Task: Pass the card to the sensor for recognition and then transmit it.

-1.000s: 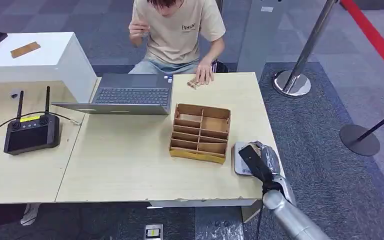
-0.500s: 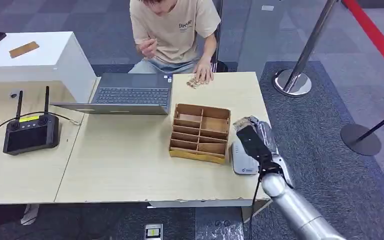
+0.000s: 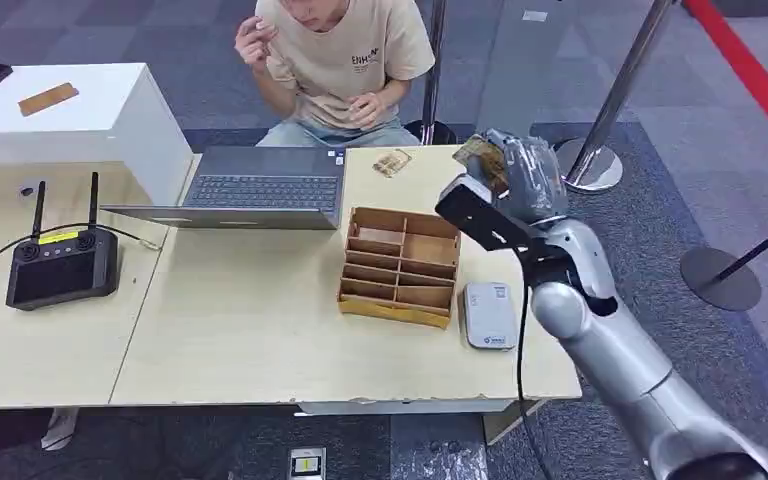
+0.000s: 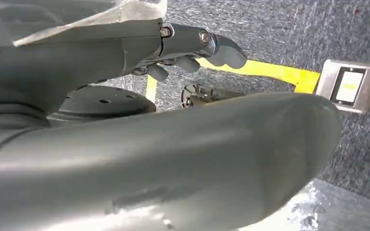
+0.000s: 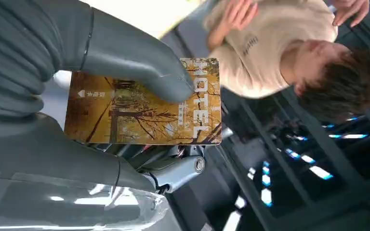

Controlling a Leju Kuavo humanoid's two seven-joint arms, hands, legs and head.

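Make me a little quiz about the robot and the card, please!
1. True or false: the right hand holds the card up in the air, away from the table.
2. What word is printed big on the card? A) HOTEL B) BANK C) SCHOOL
3. Fill in: the white sensor lies on the table right beside the wooden ____.

Key: 1 true. 2 A. 3 organizer, the tray with compartments.
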